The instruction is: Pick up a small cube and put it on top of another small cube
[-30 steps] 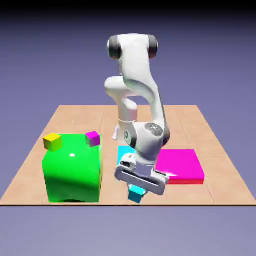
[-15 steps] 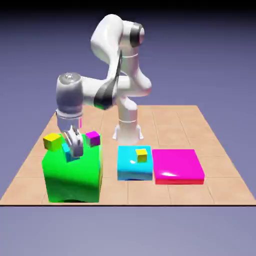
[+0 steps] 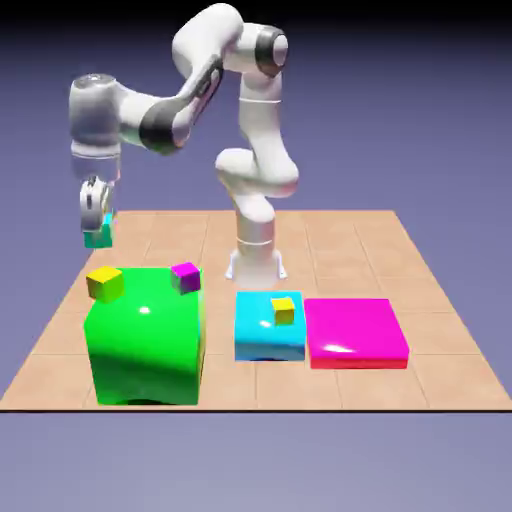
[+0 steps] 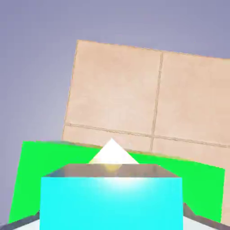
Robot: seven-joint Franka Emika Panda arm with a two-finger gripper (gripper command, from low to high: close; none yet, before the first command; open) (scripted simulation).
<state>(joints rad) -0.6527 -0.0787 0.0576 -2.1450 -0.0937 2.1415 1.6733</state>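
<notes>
My gripper (image 3: 97, 230) is shut on the tiny teal cube (image 3: 98, 240) and hangs in the air at the exterior view's left, above and slightly left of the tiny yellow cube (image 3: 105, 283). That yellow cube sits on the left top corner of the big green block (image 3: 145, 340). In the hand view the teal cube (image 4: 111, 202) fills the bottom between the fingers. Just past it, on the green block (image 4: 29, 179), a pale, glare-washed corner of the yellow cube (image 4: 112, 155) peeks out.
A tiny purple cube (image 3: 185, 276) sits on the green block's right top corner. A larger cyan block (image 3: 262, 335) carries another tiny yellow cube (image 3: 284, 310). Beside it lies a flat magenta block (image 3: 357, 332). The table (image 3: 420, 300) is tan-tiled.
The arm swung from the table's front to the exterior view's left with the teal cube, passed low over the green block, then rose above its left corner.
</notes>
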